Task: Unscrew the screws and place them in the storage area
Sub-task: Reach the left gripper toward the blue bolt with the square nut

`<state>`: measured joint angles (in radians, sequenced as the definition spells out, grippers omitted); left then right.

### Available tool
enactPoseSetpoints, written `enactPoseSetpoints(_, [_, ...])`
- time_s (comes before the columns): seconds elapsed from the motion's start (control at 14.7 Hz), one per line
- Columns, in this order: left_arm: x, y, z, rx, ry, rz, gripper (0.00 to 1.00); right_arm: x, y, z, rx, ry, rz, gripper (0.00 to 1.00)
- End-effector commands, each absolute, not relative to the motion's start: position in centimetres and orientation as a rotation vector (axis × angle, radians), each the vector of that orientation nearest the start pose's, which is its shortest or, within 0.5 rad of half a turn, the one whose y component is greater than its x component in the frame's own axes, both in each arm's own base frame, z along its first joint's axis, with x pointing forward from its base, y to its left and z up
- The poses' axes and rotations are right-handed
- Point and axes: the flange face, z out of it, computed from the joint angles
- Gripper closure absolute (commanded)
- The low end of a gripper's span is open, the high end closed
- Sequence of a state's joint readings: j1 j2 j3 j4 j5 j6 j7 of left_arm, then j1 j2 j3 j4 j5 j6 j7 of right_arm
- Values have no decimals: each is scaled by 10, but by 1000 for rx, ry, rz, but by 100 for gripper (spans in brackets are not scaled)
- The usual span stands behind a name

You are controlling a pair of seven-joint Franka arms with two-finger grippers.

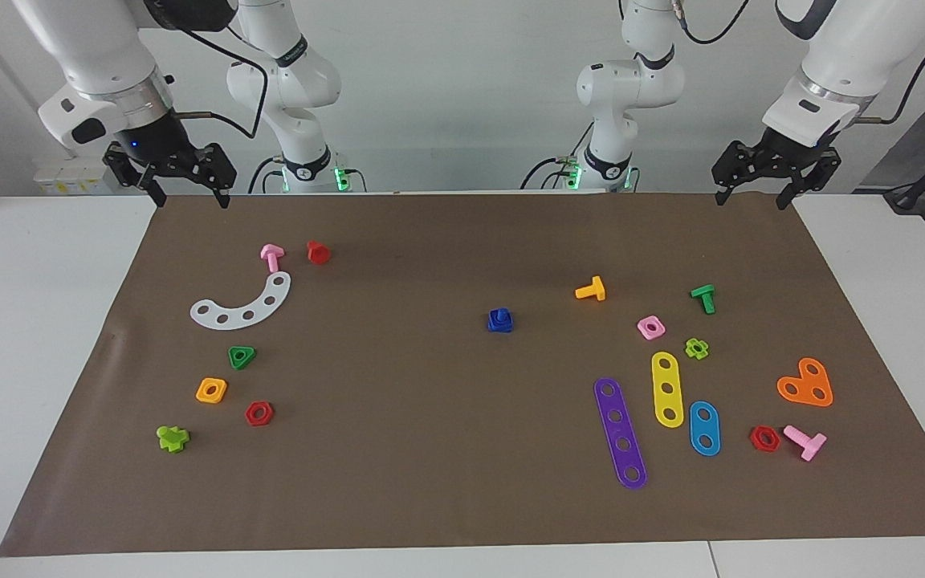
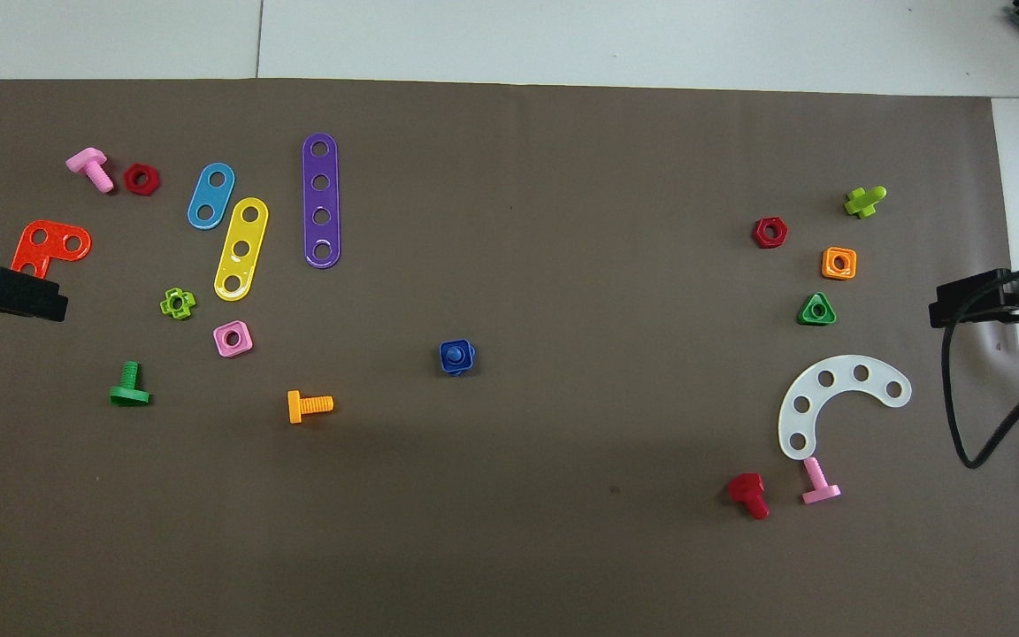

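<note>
The dark-blue bolt (image 1: 499, 319) stands in a blue square nut in the middle of the brown mat (image 1: 430, 449); it also shows in the overhead view (image 2: 455, 356). The storage area lies toward the right arm's end, marked by the white curved strip (image 1: 242, 304), green triangle nut (image 1: 242, 356), orange square nut (image 1: 211, 390) and red hexagon nut (image 1: 258, 413). My right gripper (image 1: 190, 197) hangs open and empty over the mat's edge at its own end. My left gripper (image 1: 751, 200) hangs open and empty over the mat's edge at its own end. Both arms wait.
Toward the left arm's end lie purple (image 1: 620, 432), yellow (image 1: 667, 388) and blue (image 1: 704, 428) strips, an orange heart plate (image 1: 806, 384), and orange (image 1: 592, 290), green (image 1: 703, 298) and pink (image 1: 805, 441) bolts. A pink bolt (image 1: 271, 257) and a red bolt (image 1: 318, 252) lie by the white strip.
</note>
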<state>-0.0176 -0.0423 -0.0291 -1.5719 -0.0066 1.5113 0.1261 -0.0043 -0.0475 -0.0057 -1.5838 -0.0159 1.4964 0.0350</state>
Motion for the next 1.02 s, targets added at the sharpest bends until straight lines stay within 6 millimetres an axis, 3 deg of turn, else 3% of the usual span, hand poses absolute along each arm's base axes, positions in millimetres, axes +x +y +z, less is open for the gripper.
enactPoseSetpoints(0.0, [520,-24,635,-3151,280,66,0,527,-8,640,-3150,32,48,0])
enactPoseSetpoints(0.54, [519,-25,632,-3152,265,71,0,527,-8,640,-3150,32,48,0])
enactPoseSetpoints(0.75, [520,-42,628,-3148,269,39,0,527,-8,640,-3150,32,48,0])
enactPoseSetpoints(0.95, [514,-93,616,-3143,223,-42,0,527,-8,640,-3150,32,48,0])
